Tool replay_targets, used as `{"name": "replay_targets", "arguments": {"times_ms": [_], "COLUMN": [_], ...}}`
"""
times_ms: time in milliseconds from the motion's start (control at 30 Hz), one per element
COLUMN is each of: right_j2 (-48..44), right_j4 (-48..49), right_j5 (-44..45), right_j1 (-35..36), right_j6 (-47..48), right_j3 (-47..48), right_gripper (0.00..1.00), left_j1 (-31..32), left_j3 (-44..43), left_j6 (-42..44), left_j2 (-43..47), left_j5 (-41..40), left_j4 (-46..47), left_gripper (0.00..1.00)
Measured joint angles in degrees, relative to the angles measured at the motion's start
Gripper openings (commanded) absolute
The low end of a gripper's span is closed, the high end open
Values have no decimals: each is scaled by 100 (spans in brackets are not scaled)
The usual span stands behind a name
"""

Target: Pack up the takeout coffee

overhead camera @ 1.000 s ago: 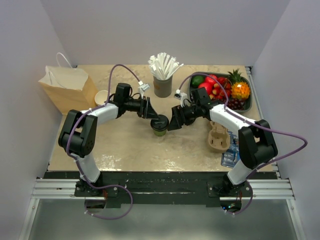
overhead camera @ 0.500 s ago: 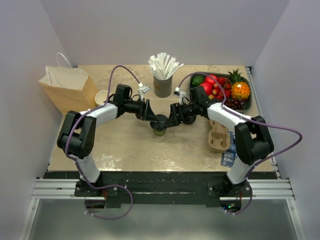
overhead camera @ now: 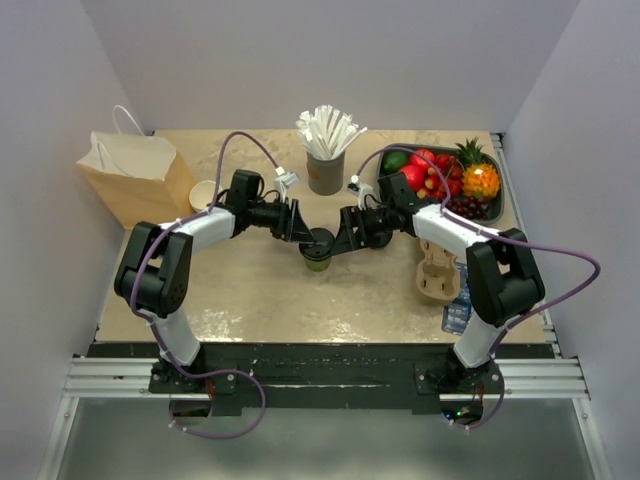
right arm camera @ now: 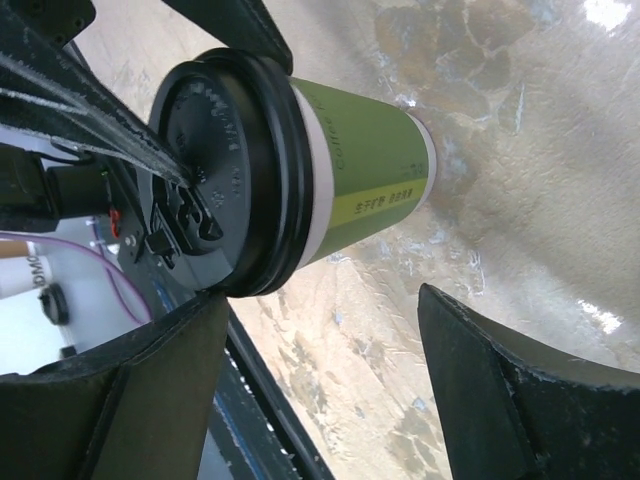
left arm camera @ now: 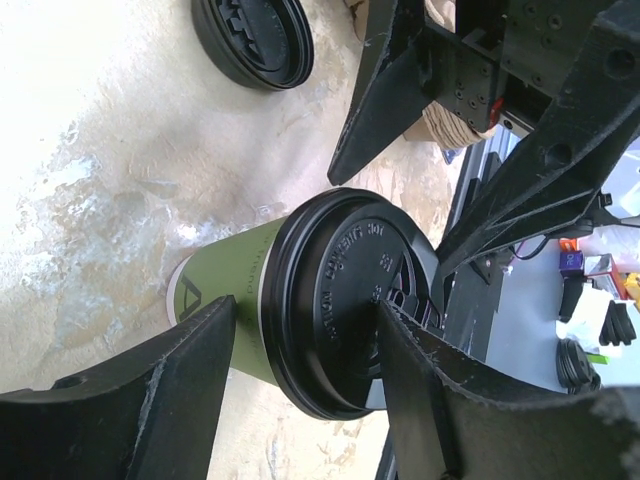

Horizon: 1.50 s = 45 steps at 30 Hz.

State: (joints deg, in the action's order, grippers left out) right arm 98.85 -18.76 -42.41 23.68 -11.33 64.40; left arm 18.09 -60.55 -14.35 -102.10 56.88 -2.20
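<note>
I see the surface [overhead camera: 260, 290] with the bag [overhead camera: 135, 175] at 10 o'clock. My left pincer [overhead camera: 303, 228] and right pincer [overhead camera: 342, 240] both stand open, flanking the coffee [overhead camera: 319, 247] from 9 and 3 o'clock. It stands upright at centre, lid on.

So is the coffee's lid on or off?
On: the black lid caps the green cup's top in both wrist views.

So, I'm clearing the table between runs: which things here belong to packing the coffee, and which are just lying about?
In the job: takeout coffee, left gripper, right gripper, probably paper bag, cup carrier.
Lying about: cup of straws, fruit tray, spare black lid.
</note>
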Motion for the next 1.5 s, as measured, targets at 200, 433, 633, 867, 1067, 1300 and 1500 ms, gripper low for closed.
{"name": "replay_targets", "arguments": {"times_ms": [200,433,633,867,1067,1300,1500], "right_j2": [256,490,540,380,269,376,529], "right_j4": [-114,-168,-361,-319,81,254,293], "right_j5": [-68,-404,-490,-332,-317,-334,-514], "right_j1": [-26,-164,-186,-393,-485,-481,-483], "right_j6": [-345,-739,-457,-63,-260,-407,-450], "right_j3": [52,76,315,520,520,520,520], "right_gripper": [78,76,84,86,84,83,84], "left_j1": [-9,-9,-31,-87,-83,-83,-83], "left_j3": [118,131,129,120,9,-214,-258], "left_j6": [-107,-151,-157,-155,-103,63,146], "left_j2": [0,-26,-55,-133,-238,-323,-339], "left_j5": [-15,-15,33,323,570,597,597], "left_j4": [245,348,385,350,31,-358,-520], "left_gripper": [62,61,61,61,61,61,61]}}
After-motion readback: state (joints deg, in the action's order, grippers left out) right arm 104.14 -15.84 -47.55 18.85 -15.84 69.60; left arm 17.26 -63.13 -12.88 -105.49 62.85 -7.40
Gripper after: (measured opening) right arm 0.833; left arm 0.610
